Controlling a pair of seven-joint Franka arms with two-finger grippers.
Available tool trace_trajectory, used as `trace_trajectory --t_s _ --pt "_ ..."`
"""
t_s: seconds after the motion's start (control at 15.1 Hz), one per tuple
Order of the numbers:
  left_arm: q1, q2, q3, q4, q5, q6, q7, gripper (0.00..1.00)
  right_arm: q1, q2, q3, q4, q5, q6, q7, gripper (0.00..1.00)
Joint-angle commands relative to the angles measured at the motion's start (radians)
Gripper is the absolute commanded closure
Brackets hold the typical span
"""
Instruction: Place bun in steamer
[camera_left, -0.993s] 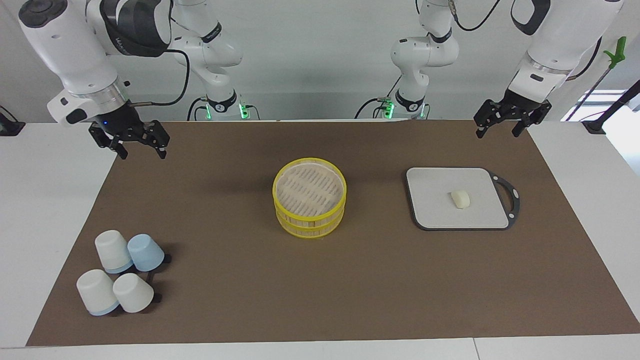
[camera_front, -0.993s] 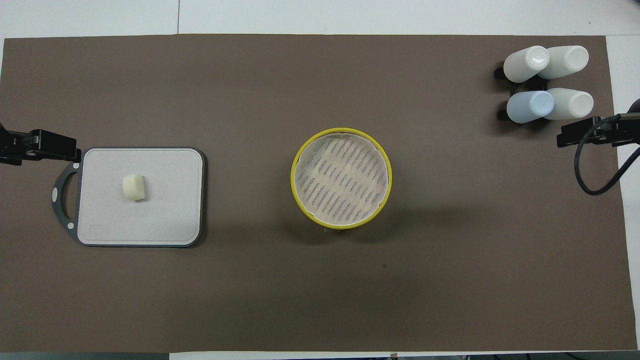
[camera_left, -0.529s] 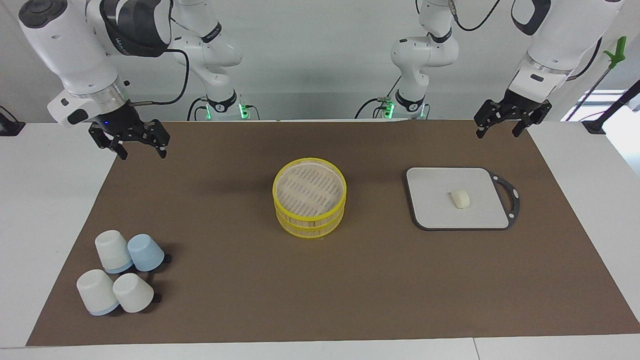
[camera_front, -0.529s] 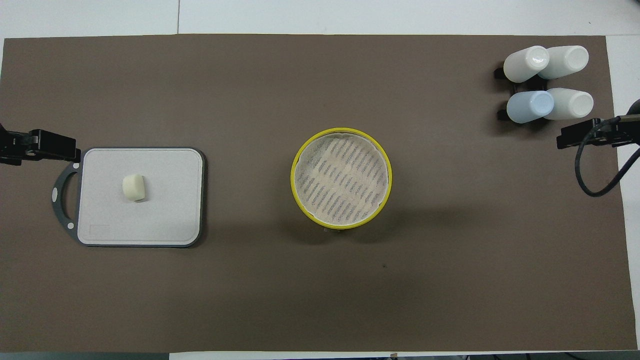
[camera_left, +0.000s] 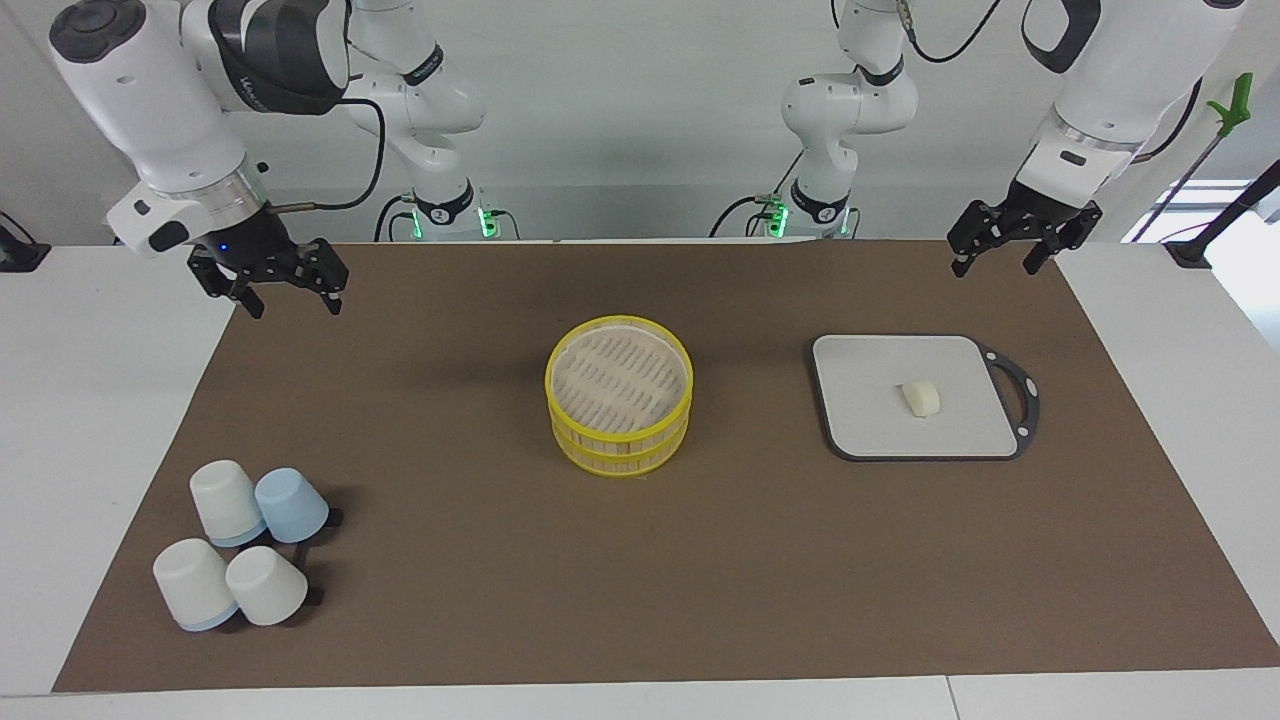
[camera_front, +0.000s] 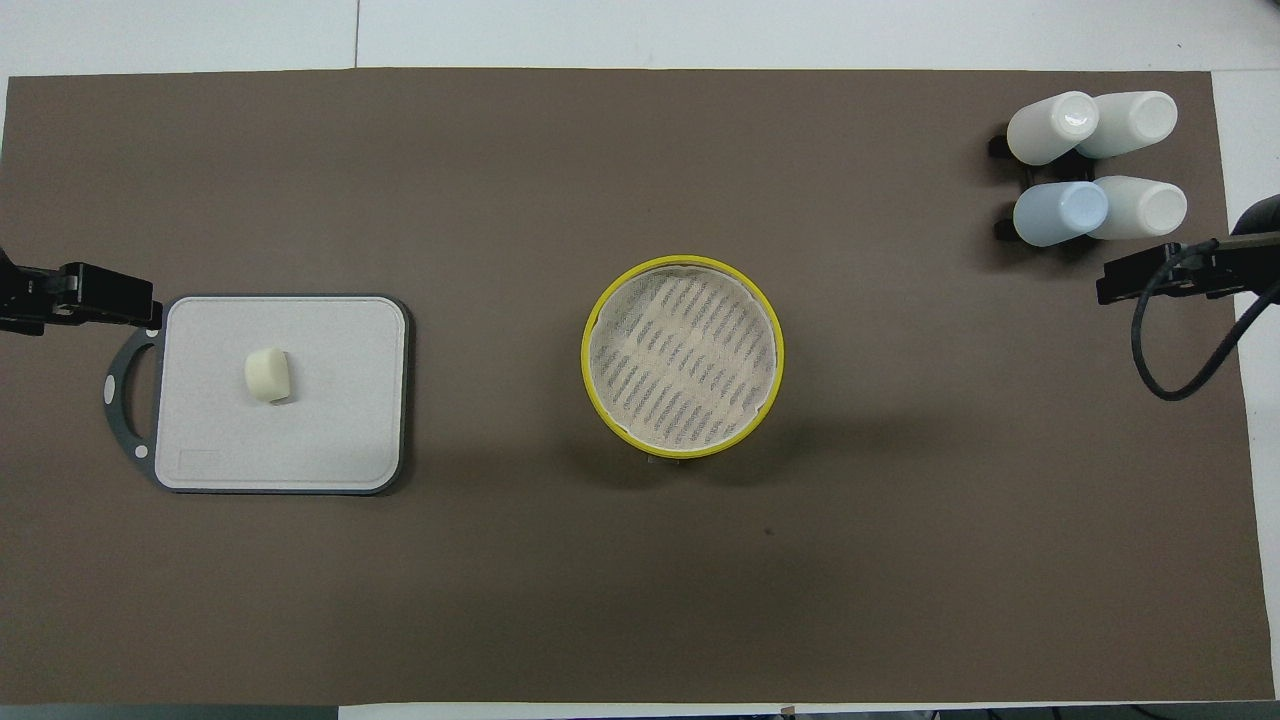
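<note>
Nothing of the task is done yet; the bun (camera_left: 921, 397) lies on the grey cutting board (camera_left: 870, 420), toward the left arm's end, well apart from the empty steamer (camera_left: 619, 394). Both the left gripper (camera_left: 1001, 264) and right gripper (camera_left: 296, 304) hang spread and empty above the mat's corners; grasping, carrying and releasing all remain.

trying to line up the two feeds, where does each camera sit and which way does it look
Facing view: high across the table, looking at the robots; both arms show, cut off at the top, left gripper and right gripper raised and open.
Overhead view: high above the robots' end, looking steeply down; only the left gripper and right gripper show at the edges.
Shared: bun on the board, steamer, cups, half a turn apart.
</note>
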Motion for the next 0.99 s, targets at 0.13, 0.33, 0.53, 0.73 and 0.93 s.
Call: trace_trajectory --t_s 0.13,0.33,0.53,0.73,0.93 --pt "0.019 -0.061 0.002 -0.094 -0.012 0.022 0.014 0.0 0.158 0.07 0.011 0.066 -0.001 0.024 0.187 0.0" --pt "0.018 -0.078 0.002 -0.195 -0.012 0.138 0.013 0.0 0.284 0.18 0.011 0.173 -0.003 0.024 0.354 0.0" --pt "0.025 -0.081 0.002 -0.316 -0.012 0.262 0.015 0.0 0.39 0.26 0.011 0.23 -0.006 0.065 0.497 0.0" --pt "0.033 -0.073 0.002 -0.419 -0.004 0.371 0.015 0.0 0.491 0.323 0.008 0.252 -0.012 0.1 0.613 0.0" --pt "0.038 -0.061 0.002 -0.491 -0.004 0.42 0.015 0.0 0.564 0.384 0.002 0.264 -0.021 0.137 0.712 0.0"
